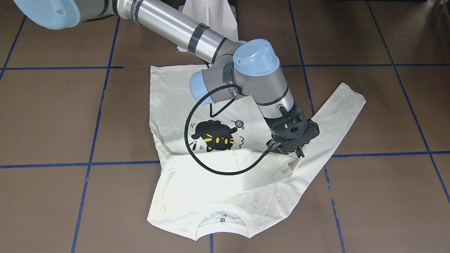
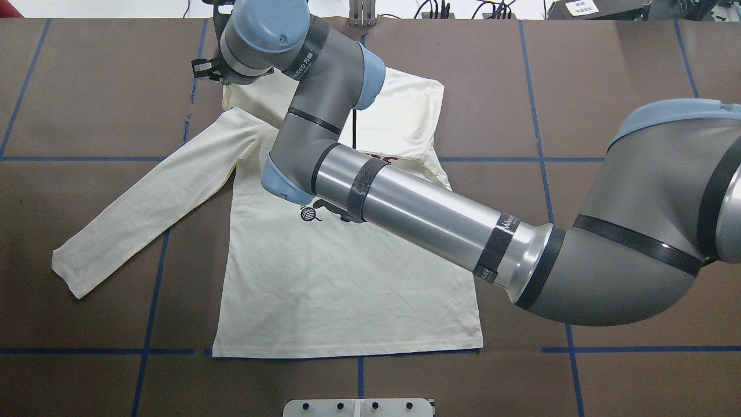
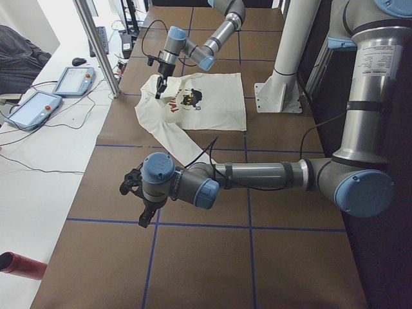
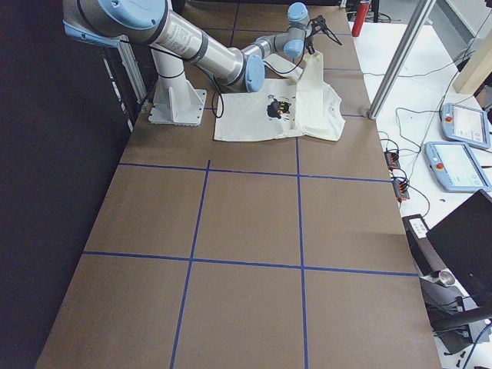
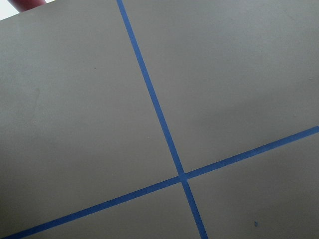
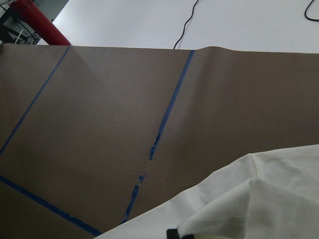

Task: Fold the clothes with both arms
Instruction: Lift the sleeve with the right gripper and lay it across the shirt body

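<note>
T-shirt spread flat, folded sleeve clamped in right pincer; left pincer well away, empty, whether open or closed indiscernible.

Brown table, crossed by blue tape lines. Carries a cream-white long-sleeved T-shirt, print side up, one sleeve stretched out flat beside the body, and a white pedestal base.

T-shirt under the claw: soft matt cream cloth, lightly creased, print flat and matt. Right gripper: matt black, ribbed, probably plastic. Right arm behind it: shiny smooth metal tube, matt grey joints, smooth light-blue caps. Table around the claw: matt brown sheet, smooth, with blue tape lines.
</note>
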